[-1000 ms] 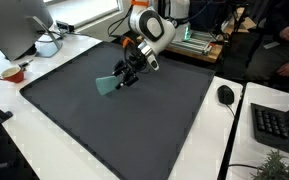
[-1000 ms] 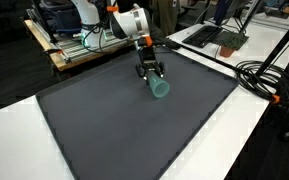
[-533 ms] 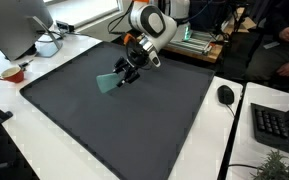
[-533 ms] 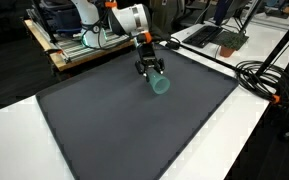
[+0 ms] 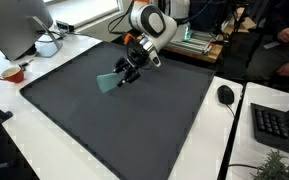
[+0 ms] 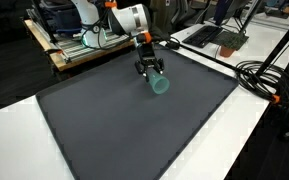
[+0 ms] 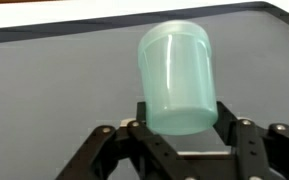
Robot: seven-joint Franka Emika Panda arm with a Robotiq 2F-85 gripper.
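My gripper [image 5: 124, 76] [image 6: 152, 74] [image 7: 180, 122] is shut on a pale green translucent plastic cup [image 7: 176, 75]. The cup [image 5: 108, 82] [image 6: 160, 85] is held by its base, tilted on its side, a little above the dark grey mat [image 5: 134, 125] [image 6: 134, 125]. In the wrist view the black fingers press on both sides of the cup's bottom, and its rim points away from the camera. The white arm with an orange band [image 5: 147, 27] reaches in from the back of the table.
In an exterior view a monitor [image 5: 19, 25], a white object [image 5: 47, 45] and a red mug [image 5: 11, 73] stand on the white desk beside the mat; a mouse [image 5: 225, 94] and a keyboard [image 5: 281, 125] lie opposite. Black cables [image 6: 269, 75] run beside the mat.
The gripper has lifted the cup slightly and shifted it a little toward the back of the mat between one second ago and half a second ago. Since then nothing has visibly moved.
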